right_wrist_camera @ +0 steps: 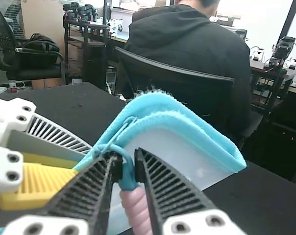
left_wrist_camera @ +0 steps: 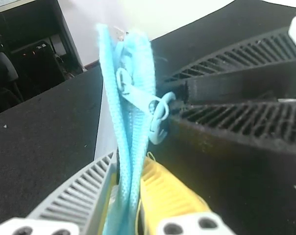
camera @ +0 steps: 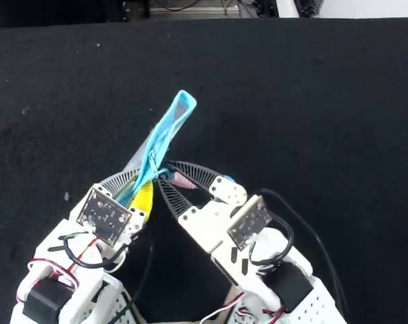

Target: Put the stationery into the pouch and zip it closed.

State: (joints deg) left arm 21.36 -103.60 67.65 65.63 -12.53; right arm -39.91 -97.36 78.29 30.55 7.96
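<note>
Both arms sit at the near edge of the black desk [camera: 292, 101], wrists angled inward so the jaws meet near the middle.

Left gripper [camera: 140, 182]: forearm comes up from the near left. Grey ribbed jaw on the left and yellow jaw on the right, closed on the near end of the pouch [camera: 160, 138]. In the left wrist view the light blue fabric edge [left_wrist_camera: 128, 147] runs straight up between the two jaws.

Right gripper [camera: 167, 174]: forearm comes in from the near right, black ribbed jaws pointing left toward the left gripper. The jaws are nearly together, pinched on the light blue zipper pull [right_wrist_camera: 127, 182]. In the left wrist view the pull's ring [left_wrist_camera: 160, 120] is caught at the black jaw tips, just beside the pouch's zipper edge.

Pouch: light blue with a clear panel [right_wrist_camera: 187, 142], held on edge. It is narrow from above, and its free end points far and slightly right, away from both grippers.

Pink ribbed item [right_wrist_camera: 133, 210]: rounded, just under the right gripper's jaw tips at the pouch's near end. Cannot tell whether it is fully inside the pouch.
</note>
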